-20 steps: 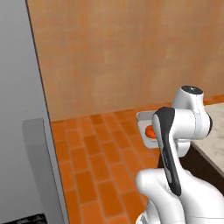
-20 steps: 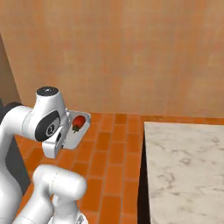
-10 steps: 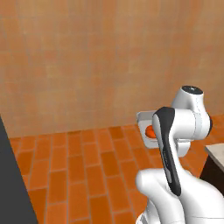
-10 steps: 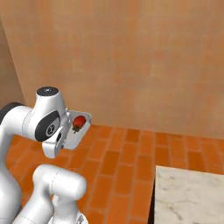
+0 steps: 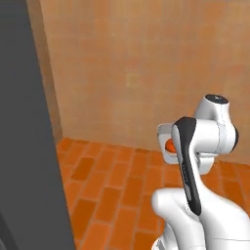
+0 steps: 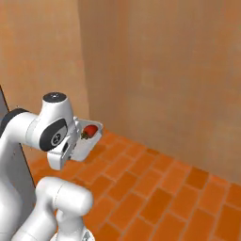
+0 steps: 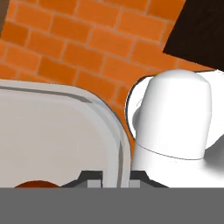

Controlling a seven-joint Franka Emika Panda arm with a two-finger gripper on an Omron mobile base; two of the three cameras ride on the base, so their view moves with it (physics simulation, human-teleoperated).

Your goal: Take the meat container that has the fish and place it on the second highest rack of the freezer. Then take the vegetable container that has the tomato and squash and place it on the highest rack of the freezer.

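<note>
Fingers [image 7: 110, 175] pinch your white tray's [image 7: 52, 127] rim, shut tight on it. The red tomato [image 6: 91, 131] sits inside, high above the brick floor [image 6: 155, 188]. A tall grey cabinet [image 5: 27, 146] stands at your left.

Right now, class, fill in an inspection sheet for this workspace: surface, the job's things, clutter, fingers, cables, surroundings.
Surface: orange brick floor; no worktop seen.
Job's things: white vegetable container carried at the arm's end, clear of the floor, holding a red tomato; an orange piece shows at its edge in the left base view.
Clutter: nothing seen.
Fingers: shut on the container's rim.
Cables: nothing seen.
Surroundings: tan walls; dark grey panel on the left.
</note>
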